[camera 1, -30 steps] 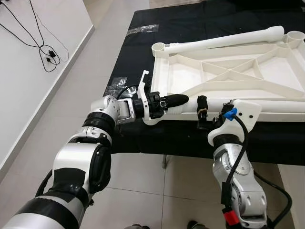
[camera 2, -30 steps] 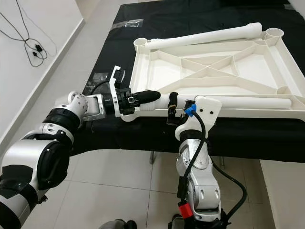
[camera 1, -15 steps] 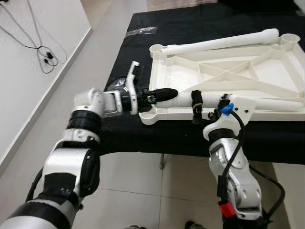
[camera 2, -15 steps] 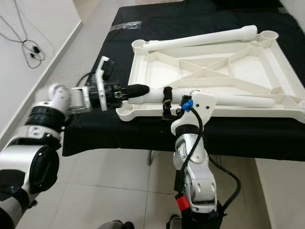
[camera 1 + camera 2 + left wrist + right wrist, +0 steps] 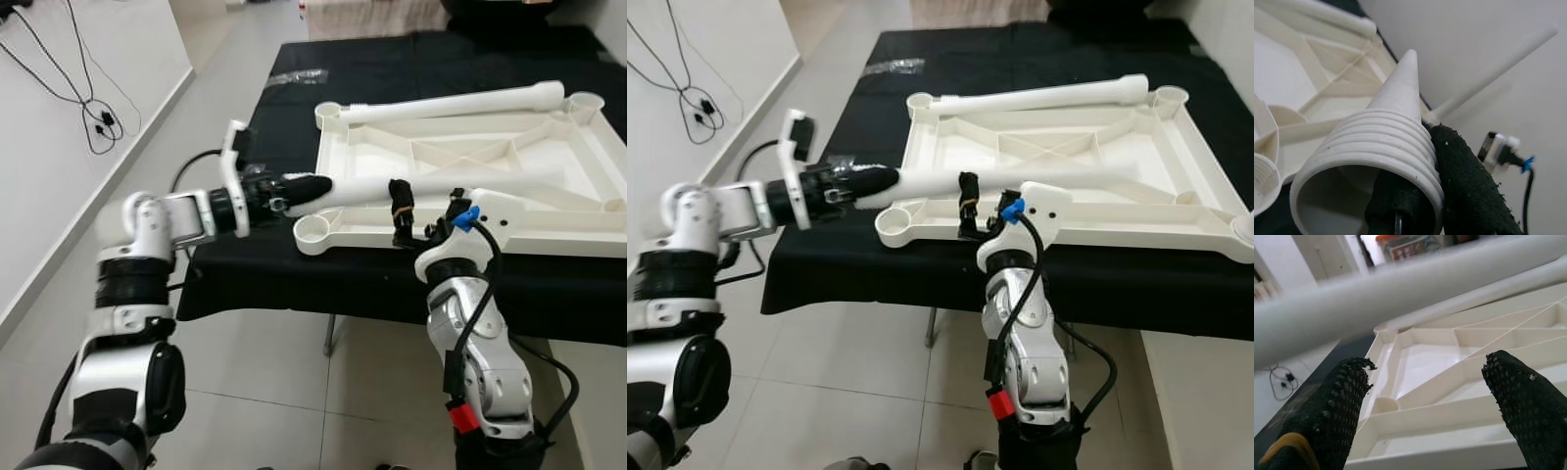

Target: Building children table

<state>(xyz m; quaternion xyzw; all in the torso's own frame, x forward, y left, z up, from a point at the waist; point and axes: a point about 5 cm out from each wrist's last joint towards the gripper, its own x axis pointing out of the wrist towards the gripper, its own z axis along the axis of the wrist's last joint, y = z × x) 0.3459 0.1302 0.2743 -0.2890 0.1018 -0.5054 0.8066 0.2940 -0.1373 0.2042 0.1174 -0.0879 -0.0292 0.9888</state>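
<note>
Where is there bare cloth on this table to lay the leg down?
Bare black cloth runs along the robot's left of the upturned tabletop, apart from a clear plastic bag further back. The near edge is crowded: the left gripper grips the leg by its threaded end, and the right gripper is under it.

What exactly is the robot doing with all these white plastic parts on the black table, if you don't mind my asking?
The robot is assembling a children's table. The white ribbed plastic tabletop lies upside down on the black-covered table. The left gripper is shut on the threaded end of a long white plastic leg, holding it just above the near-left corner socket, not yet screwed in. The right gripper has its jaws open around the same leg's middle. Another white leg lies along the tabletop's far edge.
</note>
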